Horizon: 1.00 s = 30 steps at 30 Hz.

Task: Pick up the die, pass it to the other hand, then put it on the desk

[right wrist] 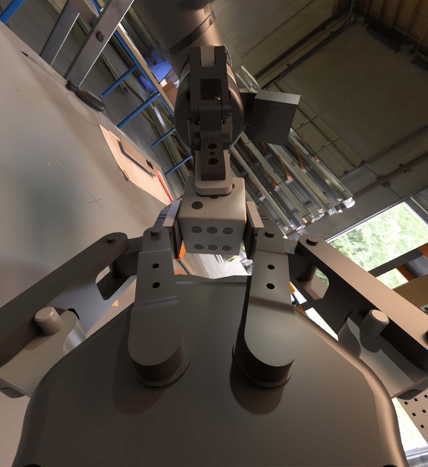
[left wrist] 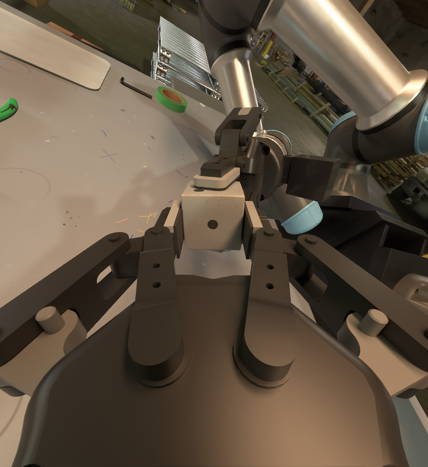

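Note:
The die [left wrist: 212, 225] is a pale cube with dark pips, held in the air above the grey desk [left wrist: 81, 177]. My left gripper [left wrist: 212, 219] is shut on it, with a pad against each side. The right gripper comes in from the far side, and one of its finger pads [left wrist: 216, 180] lies flat on the die's top face. In the right wrist view, my right gripper [right wrist: 211, 227] is shut on the die [right wrist: 211, 235] from both sides. There, a finger pad [right wrist: 212, 187] of the left gripper rests on the die's upper face. The desk [right wrist: 30, 177] lies to the left.
A green tape roll [left wrist: 171, 99], a black hex key [left wrist: 134, 88], a green-handled tool [left wrist: 0, 111] and a grey tray [left wrist: 56, 55] lie on the desk. A black box [left wrist: 384, 240] stands to the right. A screwdriver [right wrist: 86, 97] and a paper sheet [right wrist: 137, 159] lie near the desk's edge.

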Tool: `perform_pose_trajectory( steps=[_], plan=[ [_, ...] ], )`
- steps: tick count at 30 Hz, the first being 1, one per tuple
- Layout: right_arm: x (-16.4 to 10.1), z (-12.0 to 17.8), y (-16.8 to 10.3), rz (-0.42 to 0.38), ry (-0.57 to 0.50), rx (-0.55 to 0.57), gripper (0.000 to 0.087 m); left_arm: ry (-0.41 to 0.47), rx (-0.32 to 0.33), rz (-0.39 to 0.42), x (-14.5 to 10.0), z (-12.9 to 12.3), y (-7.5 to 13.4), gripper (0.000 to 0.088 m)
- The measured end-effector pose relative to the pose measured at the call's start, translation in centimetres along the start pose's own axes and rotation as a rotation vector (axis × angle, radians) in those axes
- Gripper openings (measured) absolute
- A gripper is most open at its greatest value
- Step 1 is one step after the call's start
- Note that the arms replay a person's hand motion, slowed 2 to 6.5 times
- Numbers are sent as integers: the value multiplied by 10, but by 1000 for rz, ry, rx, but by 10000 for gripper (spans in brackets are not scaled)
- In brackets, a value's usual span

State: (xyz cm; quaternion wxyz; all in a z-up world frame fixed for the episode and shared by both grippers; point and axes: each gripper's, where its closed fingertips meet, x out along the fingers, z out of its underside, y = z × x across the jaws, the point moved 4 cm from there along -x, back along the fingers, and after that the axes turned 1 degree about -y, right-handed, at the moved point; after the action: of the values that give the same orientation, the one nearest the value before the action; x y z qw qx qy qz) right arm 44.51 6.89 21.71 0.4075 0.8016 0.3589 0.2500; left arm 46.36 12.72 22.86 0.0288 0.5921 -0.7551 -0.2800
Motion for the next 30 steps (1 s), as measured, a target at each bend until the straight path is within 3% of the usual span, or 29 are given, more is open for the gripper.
perform_pose_trajectory(
  steps=[25,26,27,28,30],
  plan=[
    [-4,-9,5,1,23,-30,384,13,21,88,-3,-4,7,383],
    [-5,-9,6,1,21,-34,383,16,21,89,-5,-5,8,435],
    [-5,-9,7,2,17,-39,383,20,22,89,-6,-6,8,561],
    [-6,-8,8,3,14,-44,383,23,22,89,-8,-7,8,624],
    [-8,-8,11,7,9,-54,383,29,24,89,-11,-8,8,676]
  ],
)
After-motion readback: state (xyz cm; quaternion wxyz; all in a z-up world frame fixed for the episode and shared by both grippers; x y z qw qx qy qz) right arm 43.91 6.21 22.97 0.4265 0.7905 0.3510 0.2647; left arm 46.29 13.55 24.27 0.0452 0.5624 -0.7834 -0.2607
